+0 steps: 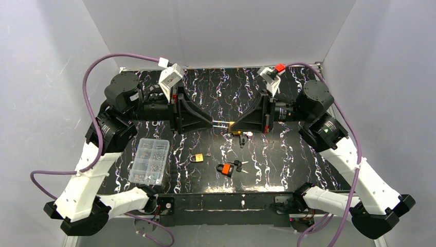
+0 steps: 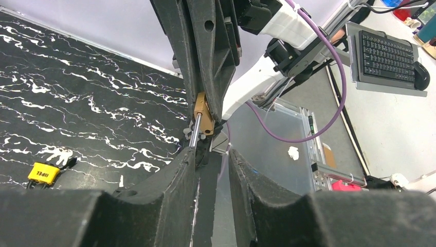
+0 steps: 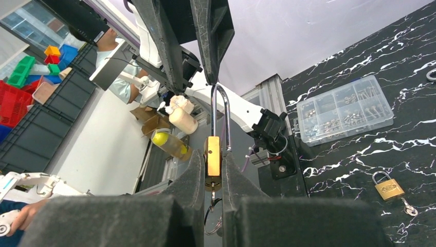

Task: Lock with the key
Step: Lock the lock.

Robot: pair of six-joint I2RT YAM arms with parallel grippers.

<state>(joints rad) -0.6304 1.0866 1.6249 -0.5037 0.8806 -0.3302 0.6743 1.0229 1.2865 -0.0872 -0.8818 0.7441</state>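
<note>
Brass padlock, slim and rectangular with a silver shackle, clamped by its body in right gripper, aloft over mid-table. Keys dangling beneath. Shackle loop against a fingertip of left gripper; whether pinched or merely touching, impossible to tell.

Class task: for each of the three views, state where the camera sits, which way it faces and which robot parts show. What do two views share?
Top external: above and behind, looking down at the table; both arms show.
Left wrist: faces the right gripper; own fingers below.
Right wrist: faces the left gripper; own fingers below.
Shared: both wrist views show the held brass padlock.
</note>
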